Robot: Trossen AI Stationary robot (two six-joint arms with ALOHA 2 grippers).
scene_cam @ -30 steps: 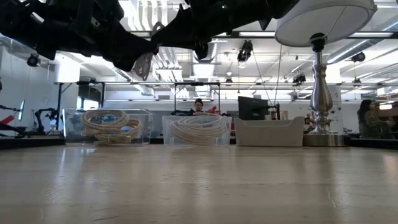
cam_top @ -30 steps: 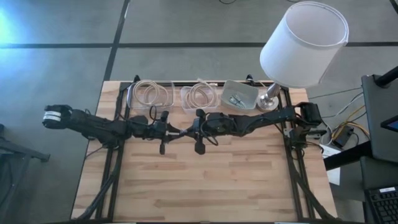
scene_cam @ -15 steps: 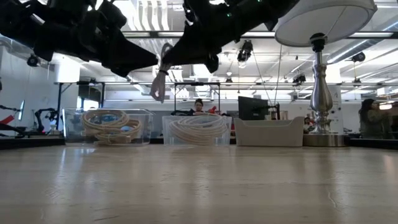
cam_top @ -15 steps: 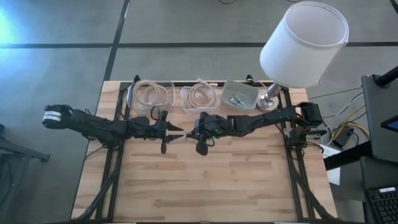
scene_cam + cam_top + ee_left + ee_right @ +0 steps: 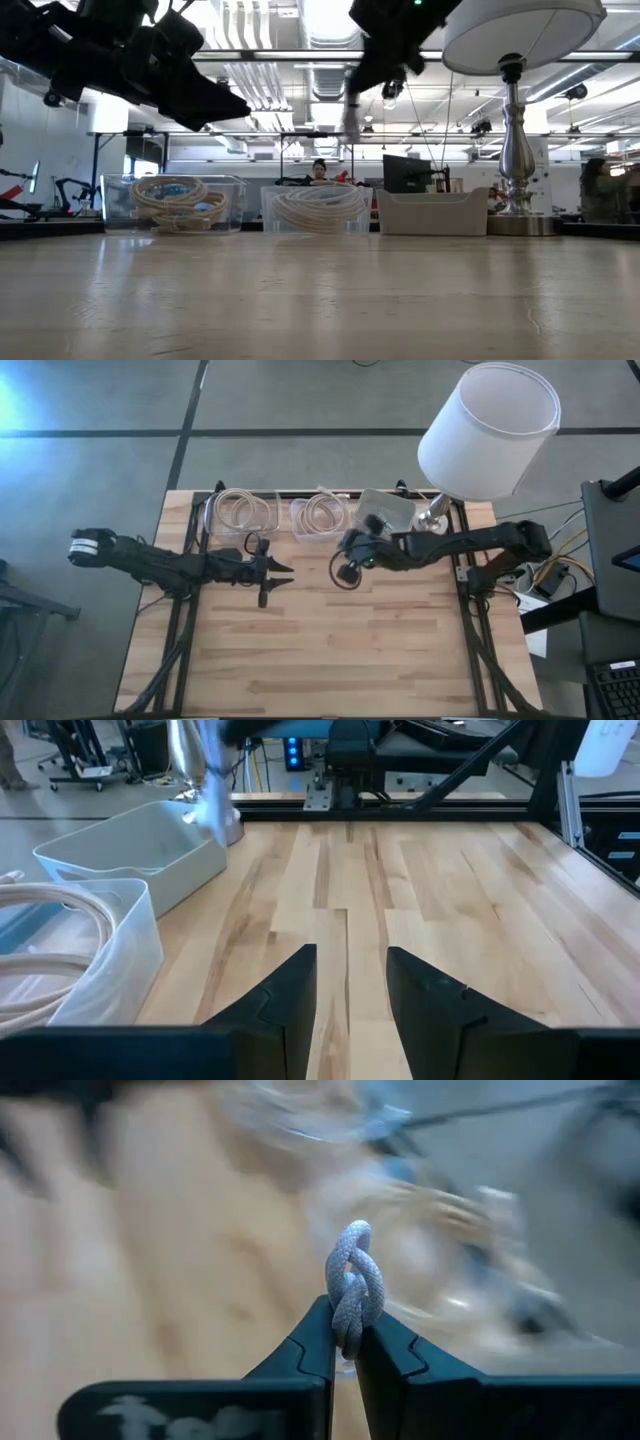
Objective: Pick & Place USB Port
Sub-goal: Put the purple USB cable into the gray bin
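A white braided cable [image 5: 350, 1285] sits twisted in my right gripper [image 5: 346, 1342], which is shut on it above the table's far middle [image 5: 352, 546], near the white bin [image 5: 385, 512]. In the low view the cable [image 5: 352, 115] dangles under that gripper [image 5: 385, 50]. My left gripper [image 5: 278, 570] is open and holds nothing, hovering left of centre; its own view shows the two fingers apart [image 5: 350, 990] over bare wood. Two clear bins [image 5: 240, 512] [image 5: 322, 515] hold coiled cables. My right gripper pinches the white cable at a twisted, doubled bend [image 5: 347, 1320] between its two fingertips; the twist sticks out past the tips. The cable is lifted clear of the table, and its loose part [image 5: 336, 576] hangs slack below the gripper.
The bins stand in a row along the table's far edge, with a silver lamp base [image 5: 432, 520] and its big white shade [image 5: 490, 430] at the far right corner. Metal frame rails [image 5: 470, 610] run along the left and right sides. Bare wood [image 5: 330, 650] fills the near half.
My right gripper has drawn away from my left gripper, moving toward the table's right and far edge, up to the white bin, turning as it went. The cable went with it and now hangs from it alone. My left gripper stays about where it was.
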